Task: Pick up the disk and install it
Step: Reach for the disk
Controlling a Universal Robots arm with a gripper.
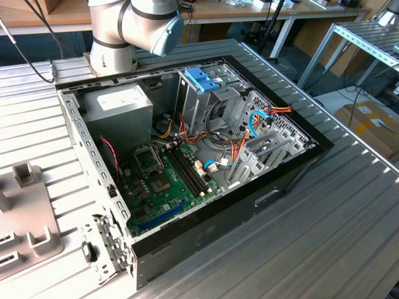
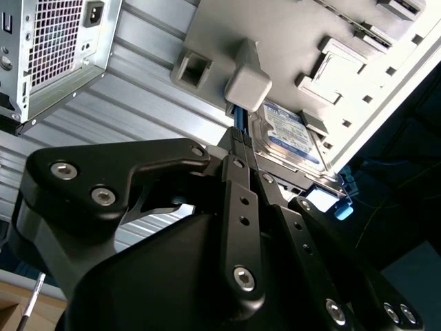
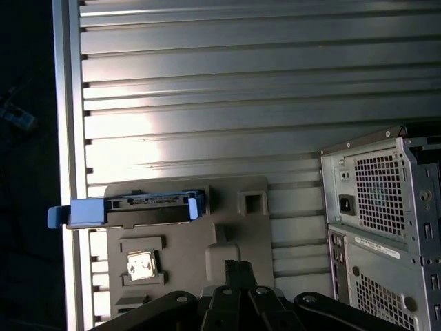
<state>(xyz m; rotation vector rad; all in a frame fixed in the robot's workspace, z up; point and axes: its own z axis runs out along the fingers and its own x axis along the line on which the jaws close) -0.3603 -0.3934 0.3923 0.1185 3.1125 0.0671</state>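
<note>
Lying on the grey fixture just beside the pressed-together, empty tool: the disk

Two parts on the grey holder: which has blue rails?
The disk, the long one at the edge of the holder; the other is a small shiny square chip without blue.

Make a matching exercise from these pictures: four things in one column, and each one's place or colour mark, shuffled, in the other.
Things:
1. disk
2. power-supply box
3. motherboard
4. drive cage

Marks:
A. green board
B. blue plastic top
C. sits on the grey fixture plate
D. white sticker on top

Pairs: 1-C, 2-D, 3-A, 4-B.
</note>
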